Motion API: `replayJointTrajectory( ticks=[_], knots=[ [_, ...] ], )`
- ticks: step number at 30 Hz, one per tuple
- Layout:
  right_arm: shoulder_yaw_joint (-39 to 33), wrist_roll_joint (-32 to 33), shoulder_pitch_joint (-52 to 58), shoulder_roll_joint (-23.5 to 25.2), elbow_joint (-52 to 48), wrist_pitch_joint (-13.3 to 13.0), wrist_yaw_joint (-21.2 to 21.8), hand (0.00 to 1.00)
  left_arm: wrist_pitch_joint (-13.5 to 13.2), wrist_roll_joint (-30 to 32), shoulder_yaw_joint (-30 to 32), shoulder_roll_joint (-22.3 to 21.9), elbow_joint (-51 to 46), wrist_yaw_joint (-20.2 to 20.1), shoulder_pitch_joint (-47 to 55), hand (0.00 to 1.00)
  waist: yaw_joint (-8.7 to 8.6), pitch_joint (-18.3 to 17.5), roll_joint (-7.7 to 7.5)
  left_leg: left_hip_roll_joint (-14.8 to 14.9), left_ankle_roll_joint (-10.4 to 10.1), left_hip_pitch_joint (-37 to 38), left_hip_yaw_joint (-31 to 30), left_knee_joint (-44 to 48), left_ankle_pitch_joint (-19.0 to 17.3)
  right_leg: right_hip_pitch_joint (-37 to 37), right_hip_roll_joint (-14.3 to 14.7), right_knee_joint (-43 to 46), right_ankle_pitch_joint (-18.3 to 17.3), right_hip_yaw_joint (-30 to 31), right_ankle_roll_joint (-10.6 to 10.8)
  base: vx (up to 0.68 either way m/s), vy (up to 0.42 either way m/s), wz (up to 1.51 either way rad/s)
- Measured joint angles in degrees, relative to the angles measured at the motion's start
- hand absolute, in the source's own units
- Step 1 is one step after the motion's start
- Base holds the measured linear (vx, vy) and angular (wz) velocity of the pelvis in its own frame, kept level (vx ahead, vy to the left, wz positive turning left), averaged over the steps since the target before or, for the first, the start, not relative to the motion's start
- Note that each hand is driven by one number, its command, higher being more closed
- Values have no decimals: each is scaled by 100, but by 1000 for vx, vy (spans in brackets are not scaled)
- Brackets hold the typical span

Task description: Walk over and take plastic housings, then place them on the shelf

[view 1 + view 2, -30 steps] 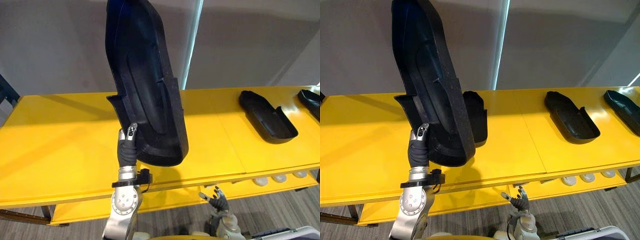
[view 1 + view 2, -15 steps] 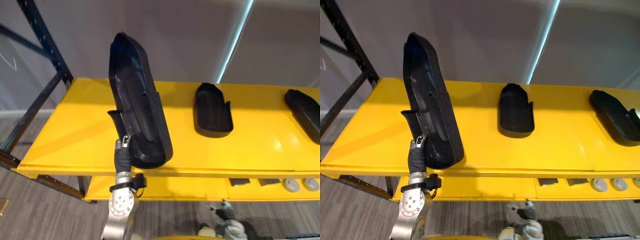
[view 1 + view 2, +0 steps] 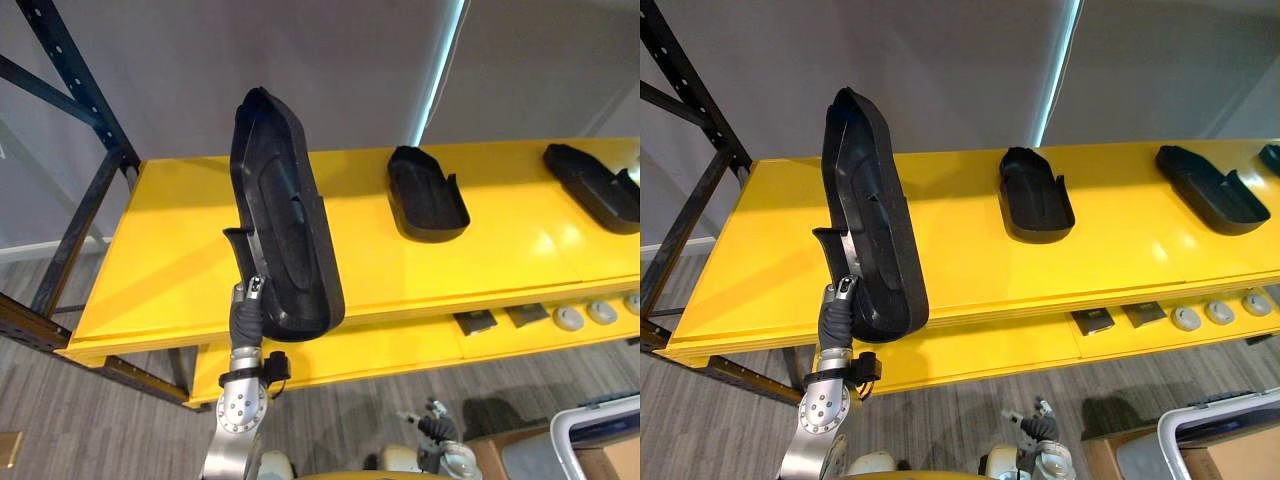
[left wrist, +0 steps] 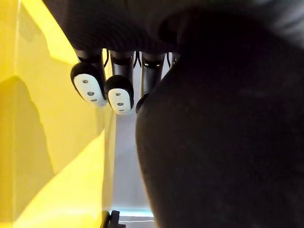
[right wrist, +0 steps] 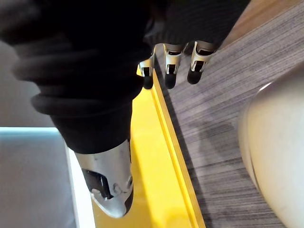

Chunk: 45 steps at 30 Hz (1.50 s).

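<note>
A: Where is the black plastic housing (image 3: pixel 285 220) seen?

B: It's held upright, hollow side turned to the robot. Its lower end is over the front edge of the yellow shelf (image 3: pixel 160 260), twd the left end. Contact w/ the shelf can't be told.

A: By what is it held?

B: It's gripped at the lower rim by the left hand (image 3: pixel 247 312). A pale-tipped digit is laid on the rim, and in the wrist view the fingers (image 4: pixel 87 85) are seen against the dark shell.

A: And the other hand?

B: The right hand (image 3: pixel 437 428) is seen low over the grey floor (image 3: pixel 80 420), fingers loose and approx. straight, nothing held.

A: What else is noted?

B: A second housing (image 3: pixel 425 195) is laid flat near the shelf's ctr, and a third housing (image 3: pixel 592 188) at the right, the two well apart. On the lower board (image 3: pixel 380 350), two dark square parts (image 3: pixel 473 322) are set next to pale round discs (image 3: pixel 569 318). A dark rack post (image 3: pixel 70 90) is seen at the shelf's left end, and a pale-rimmed bin (image 3: pixel 600 425) on the floor at the right.
</note>
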Motion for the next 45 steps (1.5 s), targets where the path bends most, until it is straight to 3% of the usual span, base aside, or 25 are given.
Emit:
replayJointTrajectory(
  ticks=[3, 9, 16, 26, 39, 45],
  knots=[
    [5, 8, 71, 105, 8, 1, 0, 0, 0, 0, 97, -18, -17, 4, 16, 100, 30, -116, -59, 26, -73, 75, -81, -285, 191, 156, 83, -324, 135, -142, -77, 19, -44, 17],
    [32, 7, 59, 150, 8, 8, 0, 0, 0, -9, 466, -136, -18, 30, 183, 100, 36, -264, 97, 227, -144, 324, 240, -758, 417, 357, 355, -1057, 606, 74, -153, 1, -20, -25],
    [25, -5, 92, 146, 16, 8, -4, 0, 36, -1, 503, -164, -17, 30, 209, 100, 28, -285, 108, 242, -123, 440, 364, -1029, 542, 581, 430, -1629, 971, 159, -126, -37, 22, -10],
    [33, -52, 176, 33, 74, 11, 143, 0, 607, 667, 1507, 459, 750, 315, -906, 100, 22, -479, 113, 102, -148, 593, 348, -1700, 947, 776, 443, -2359, 1371, 116, -136, -7, 4, 2],
    [18, -92, 50, -82, 245, 42, 369, 0, 1418, 1635, 2071, 865, 2226, 389, -1832, 100, -131, -475, 167, 6, -190, 688, 212, -2555, 1565, 821, 539, -2943, 1792, -20, -220, -27, -16, 5],
    [15, -166, 49, -92, 242, 59, 382, 0, 1686, 1794, 2174, 972, 2627, 385, -2039, 100, -146, -471, 172, -15, -207, 645, 215, -2760, 1714, 693, 554, -3001, 1897, 6, -216, -68, -1, -2]
  ],
)
